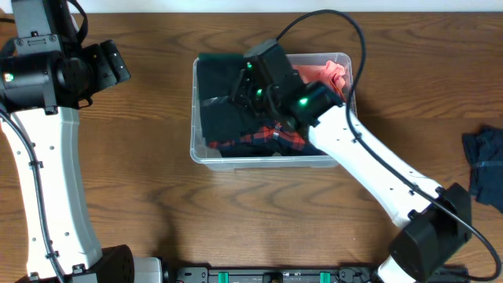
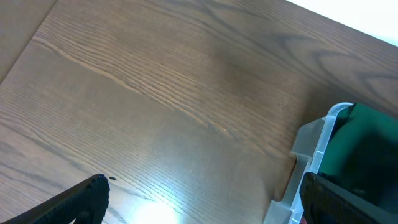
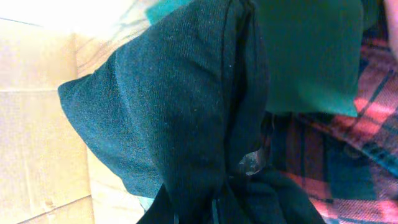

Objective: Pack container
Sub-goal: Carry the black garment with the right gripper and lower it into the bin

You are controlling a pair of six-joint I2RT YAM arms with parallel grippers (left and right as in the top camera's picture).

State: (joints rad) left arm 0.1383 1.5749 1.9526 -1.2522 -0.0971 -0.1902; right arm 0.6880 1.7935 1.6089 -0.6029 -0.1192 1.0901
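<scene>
From overhead, the container (image 1: 259,160) sits at the middle of the table (image 1: 149,189), already holding clothes. A dark cloth (image 1: 218,98) fills its left half, a red plaid cloth (image 1: 277,138) lies along the front wall, and a coral-pink cloth (image 1: 335,72) is tucked into the far right corner. The right arm reaches in from the near right edge, with the right gripper (image 1: 250,93) holding the dark cloth up well above the bin; its jaws are hidden from this angle. The left gripper (image 1: 118,66) hangs over bare wood, well apart from the container's left wall. A blue cloth (image 1: 487,167) lies at the table's right edge.

In the left wrist view, the left gripper (image 2: 205,186) is spread wide with nothing between its fingers (image 2: 84,202), only table beneath. A rounded corner of the container (image 2: 318,144) shows at the lower right, with green cloth (image 2: 367,152) inside.

In the right wrist view, the dark cloth (image 3: 180,118) rises in a tent and gathers to a pinch at the bottom centre. There the right gripper's jaws are closed on it, though fabric covers the fingers. Beyond it lie the green cloth (image 3: 311,56) and the plaid cloth (image 3: 354,165).
</scene>
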